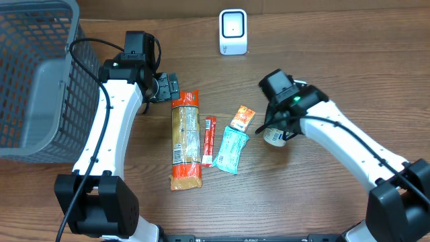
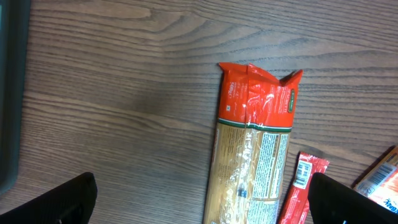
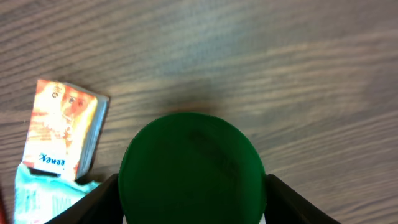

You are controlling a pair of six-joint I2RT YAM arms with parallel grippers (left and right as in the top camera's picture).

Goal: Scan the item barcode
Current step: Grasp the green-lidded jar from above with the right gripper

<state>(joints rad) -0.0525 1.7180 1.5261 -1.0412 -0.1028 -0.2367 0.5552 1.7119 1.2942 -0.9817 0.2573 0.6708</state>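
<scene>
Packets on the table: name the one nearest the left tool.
The long pasta bag with orange ends. Its top lies right by the left tool; the red stick, teal packet and small orange packet lie farther off.

left arm stretched forward, jaws wide apart; right arm angled inward, jaws closed in a grip.

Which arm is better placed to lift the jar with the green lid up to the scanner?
The right arm. Its jaws hug both sides of the jar at its green lid. The left arm hangs with open jaws over the top of the pasta packet, away from the jar.
</scene>
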